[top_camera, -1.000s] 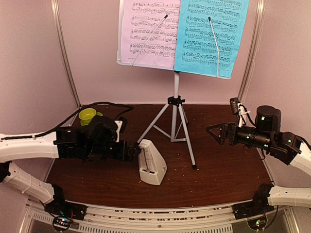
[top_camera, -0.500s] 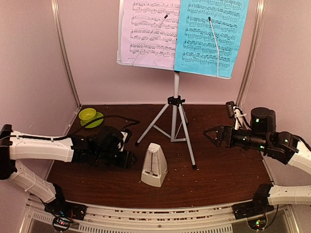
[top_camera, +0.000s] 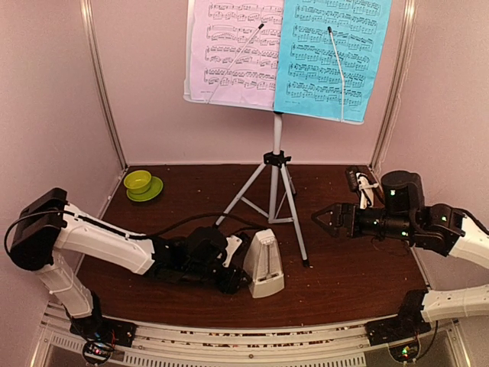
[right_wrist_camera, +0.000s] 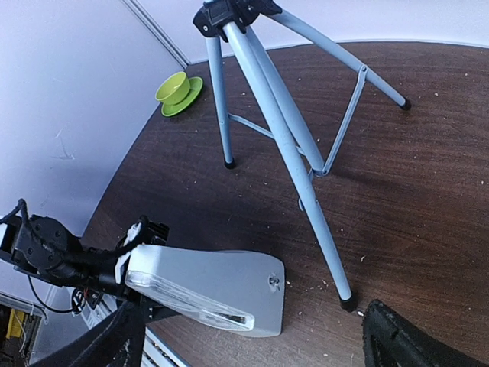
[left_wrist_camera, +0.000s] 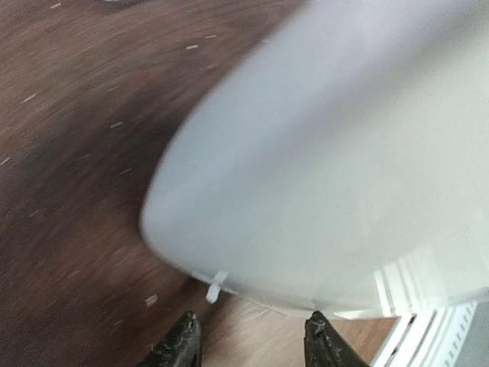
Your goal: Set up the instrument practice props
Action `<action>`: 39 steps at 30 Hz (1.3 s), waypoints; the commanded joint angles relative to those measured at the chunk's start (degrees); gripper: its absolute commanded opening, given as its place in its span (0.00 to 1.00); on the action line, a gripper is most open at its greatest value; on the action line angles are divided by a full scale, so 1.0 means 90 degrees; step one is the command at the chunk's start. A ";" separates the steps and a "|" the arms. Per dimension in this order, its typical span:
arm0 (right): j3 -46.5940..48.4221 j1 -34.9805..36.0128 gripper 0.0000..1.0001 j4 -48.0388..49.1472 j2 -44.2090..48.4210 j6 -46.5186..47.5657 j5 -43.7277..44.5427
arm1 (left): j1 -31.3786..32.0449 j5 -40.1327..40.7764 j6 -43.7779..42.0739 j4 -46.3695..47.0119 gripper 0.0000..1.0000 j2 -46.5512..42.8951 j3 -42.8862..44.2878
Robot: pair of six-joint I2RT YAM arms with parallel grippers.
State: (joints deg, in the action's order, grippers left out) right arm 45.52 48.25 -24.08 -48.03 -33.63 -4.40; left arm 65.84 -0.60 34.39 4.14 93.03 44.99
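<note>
- There is one music stand point(top_camera: 277, 138), two sheets of music, one metronome point(top_camera: 265, 267), one green bowl point(top_camera: 138, 180) on one saucer point(top_camera: 151, 193), and two robot arms.
- The stand is at the far middle of the table point(top_camera: 359, 267). Its post is upright and its three legs are spread on the wood.
- The lilac sheet point(top_camera: 233, 53) hangs on the left and the cyan sheet point(top_camera: 332, 53) on the right. They are side by side with the print facing the near edge, and a thin wire lies across each.
- The metronome stands on its base near the middle of the table, just left of the stand's near-right foot. Its long axis is vertical, with the narrow tip up.
- The left pincer point(left_wrist_camera: 252, 348) reaches in low from the left, against the metronome's left side. Its tips are partly apart with bare wood between them, and the white body fills the view just beyond. I cannot tell whether it is clamped on the metronome.
- The right pincer point(top_camera: 325, 216) hangs above the right of the table, pointing left. Its jaws are spread wide, holding and touching nothing.
- The bowl and saucer sit in the far-left corner, well apart from the rest.
</note>
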 commanded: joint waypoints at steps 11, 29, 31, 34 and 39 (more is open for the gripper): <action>0.1001 0.1284 1.00 -0.0003 -0.1381 0.0049 0.0681 | 0.0057 0.1084 0.0034 0.2241 0.65 -0.1617 -0.1797; 0.2800 0.2495 0.96 -0.1269 -0.3972 -0.0691 0.2294 | 0.0057 0.2179 0.0139 0.1597 0.80 -0.2688 -0.2291; 0.2706 0.2498 0.93 -0.1104 -0.3998 -0.0745 0.2275 | 0.0052 0.2231 0.0073 0.1533 0.80 -0.2777 -0.2313; 0.2648 0.2499 0.88 -0.1041 -0.4085 -0.0832 0.2228 | 0.0057 0.2297 -0.0033 0.1460 0.81 -0.2839 -0.2323; 0.2646 0.2434 0.77 -0.0862 -0.4299 -0.0820 0.2122 | 0.0057 0.2236 -0.0169 0.1424 0.82 -0.2875 -0.2333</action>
State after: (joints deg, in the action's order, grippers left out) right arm 69.17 70.46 -33.01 -84.86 -39.94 14.11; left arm 66.70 18.83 34.76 16.45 68.01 24.73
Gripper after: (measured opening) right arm 0.807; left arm 0.814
